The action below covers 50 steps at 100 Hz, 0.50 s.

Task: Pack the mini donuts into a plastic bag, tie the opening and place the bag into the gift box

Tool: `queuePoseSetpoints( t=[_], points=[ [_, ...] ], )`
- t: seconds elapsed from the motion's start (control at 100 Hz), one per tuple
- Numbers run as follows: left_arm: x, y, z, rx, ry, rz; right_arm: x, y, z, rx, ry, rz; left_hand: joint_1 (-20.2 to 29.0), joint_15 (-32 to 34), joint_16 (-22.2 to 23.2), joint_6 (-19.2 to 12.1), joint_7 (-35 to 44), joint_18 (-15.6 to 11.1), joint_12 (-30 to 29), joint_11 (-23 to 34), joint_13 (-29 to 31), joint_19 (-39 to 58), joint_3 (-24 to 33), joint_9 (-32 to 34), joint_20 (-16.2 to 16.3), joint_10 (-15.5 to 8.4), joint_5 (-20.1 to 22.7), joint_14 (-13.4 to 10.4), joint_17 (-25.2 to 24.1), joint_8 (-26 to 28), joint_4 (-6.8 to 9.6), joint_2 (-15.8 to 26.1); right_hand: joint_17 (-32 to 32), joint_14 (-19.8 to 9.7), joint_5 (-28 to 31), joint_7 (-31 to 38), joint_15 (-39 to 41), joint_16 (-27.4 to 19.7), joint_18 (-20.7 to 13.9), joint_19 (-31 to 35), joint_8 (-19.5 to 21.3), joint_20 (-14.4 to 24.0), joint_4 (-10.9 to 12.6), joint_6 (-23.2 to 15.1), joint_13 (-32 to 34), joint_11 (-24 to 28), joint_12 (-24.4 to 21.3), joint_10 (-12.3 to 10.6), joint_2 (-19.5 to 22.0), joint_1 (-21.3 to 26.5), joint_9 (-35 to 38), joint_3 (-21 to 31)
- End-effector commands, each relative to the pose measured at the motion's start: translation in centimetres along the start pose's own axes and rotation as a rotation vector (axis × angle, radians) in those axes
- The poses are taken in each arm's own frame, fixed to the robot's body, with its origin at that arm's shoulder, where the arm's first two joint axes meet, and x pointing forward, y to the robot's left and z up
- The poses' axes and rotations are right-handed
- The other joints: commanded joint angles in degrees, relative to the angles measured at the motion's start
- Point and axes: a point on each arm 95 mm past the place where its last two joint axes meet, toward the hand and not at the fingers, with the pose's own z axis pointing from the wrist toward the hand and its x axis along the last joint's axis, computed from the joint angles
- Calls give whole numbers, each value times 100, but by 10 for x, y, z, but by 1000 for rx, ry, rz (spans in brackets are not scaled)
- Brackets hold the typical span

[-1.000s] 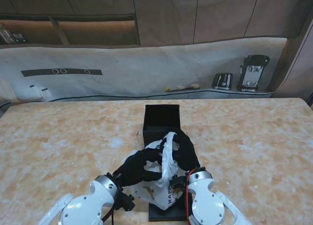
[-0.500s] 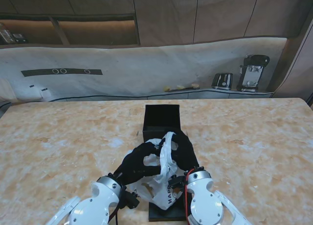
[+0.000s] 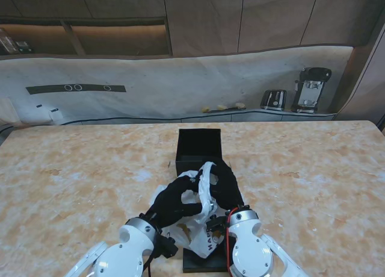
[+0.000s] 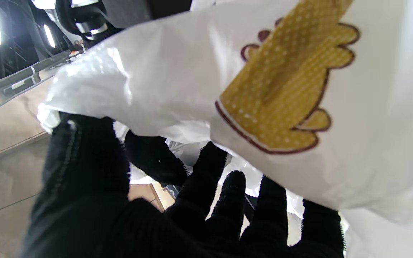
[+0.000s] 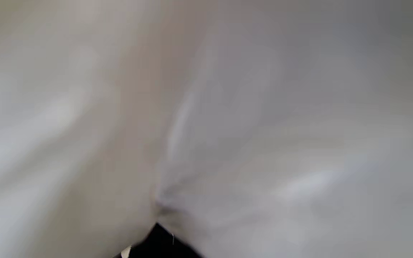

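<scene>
The beige marbled stone tabletop [image 3: 313, 180] spanned the full width of the stand view. A black square open-topped gift box [image 3: 200, 146] stood upright near the middle of the tabletop, well away from the left and right edges. A flat black rectangular panel [image 3: 198, 262] lay at the near edge of the tabletop, partly covered by the bag and the forearms; whether it was the box lid could not be told.

The white crinkled plastic bag with a yellow and brown printed motif [image 3: 195, 232] lay between the box and the near edge, its body resting over the black panel. Its twisted white neck [image 3: 207, 186] rose between the two hands, just in front of the box. In the left wrist view the bag [image 4: 199, 82] filled most of the frame, pressed against the fingers [image 4: 203, 179]. In the right wrist view the bag [image 5: 228, 107] covered almost the whole frame, out of focus.

The left hand [image 3: 173, 200], in a black knit glove, was open against the bag's neck from the left. The right hand [image 3: 225, 183], also gloved in black, was clamped on the neck from the right, touching the left hand.

No mini donuts could be made out.
</scene>
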Motion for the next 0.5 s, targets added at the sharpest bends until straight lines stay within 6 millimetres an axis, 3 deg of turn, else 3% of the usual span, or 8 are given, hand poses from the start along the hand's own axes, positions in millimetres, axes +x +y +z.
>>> queuePoseSetpoints(
  t=[0.0, 0.36, 0.49],
  points=[
    [15, 4, 3, 15, 40, -23, 3, -12, -4, 27, 6, 17, -219, -177, -112, -707, -353, -202, -15, -94, -183, -74, -120, -211, -11, 12, -345, -33, -77, -48, -78, 161, -90, -144, 151, 258, 78, 127, -211, 23, -63, 115, 24, -177, -119, 107, 310, -12, -227, 42, -148, -189],
    [26, 9, 9, 70, 32, -2, 2, -13, -4, 32, 16, 10, -100, -186, -12, -561, -237, -202, 189, -180, -199, -131, -110, -242, 97, 83, -541, 23, -76, 18, -59, 300, -110, -154, 129, 382, 98, 118, -215, 29, -236, 114, 52, -157, -136, 124, 308, -14, -250, 48, -168, -171],
    [29, 10, 12, 108, 21, 31, 2, -15, -4, 38, 24, 12, 168, -187, 111, -493, 153, -215, 353, -192, -205, -139, -140, -241, 142, 130, -833, 66, -52, 244, -56, 539, -112, -159, 148, 416, 109, 118, -215, 32, -295, 114, 61, -171, -131, 144, 314, -23, -284, 52, -147, -167]
  ],
)
